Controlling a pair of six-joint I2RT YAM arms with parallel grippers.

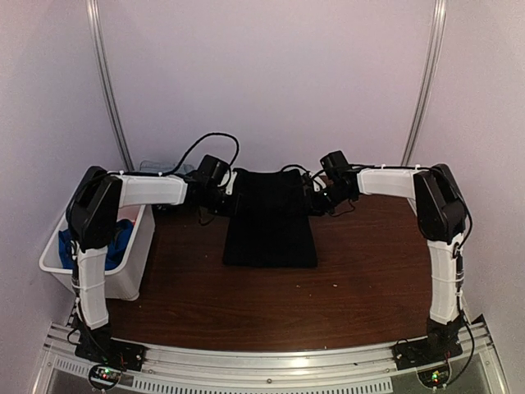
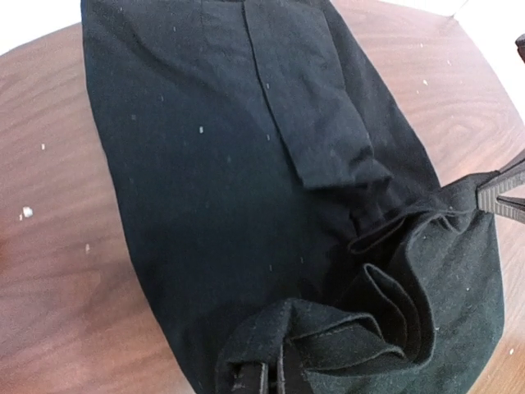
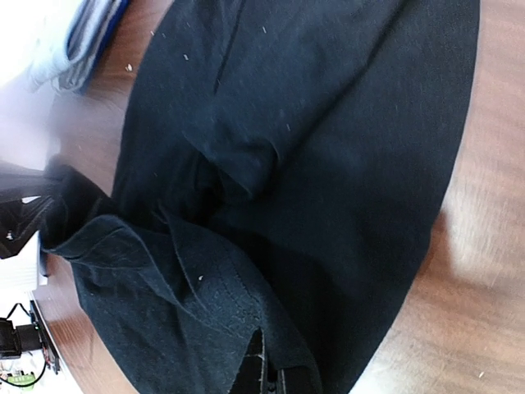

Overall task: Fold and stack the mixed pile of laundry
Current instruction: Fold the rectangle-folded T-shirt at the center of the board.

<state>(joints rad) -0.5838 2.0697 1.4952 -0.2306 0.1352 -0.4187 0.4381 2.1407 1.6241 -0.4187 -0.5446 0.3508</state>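
A large black cloth (image 1: 271, 226) lies folded in a rectangle at the middle of the brown table, a fold across its middle lifted and bunched. My left gripper (image 1: 223, 197) is at the cloth's left side, shut on a fold of the black cloth (image 2: 205, 164). Its fingertips (image 2: 279, 379) are wrapped in the fabric. At the right side my right gripper (image 1: 316, 197) is likewise shut on the black cloth (image 3: 344, 123), with its fingers (image 3: 271, 373) buried under a hemmed edge. Bright royal-blue fabric (image 1: 123, 238) lies in the bin. A pale grey-blue piece (image 3: 78, 45) shows at the edge of the right wrist view.
A white plastic bin (image 1: 135, 263) stands at the table's left edge beside the left arm. Black cables (image 1: 205, 148) loop behind both wrists near the back wall. Bare table (image 1: 271, 304) stretches between the cloth and the arm bases.
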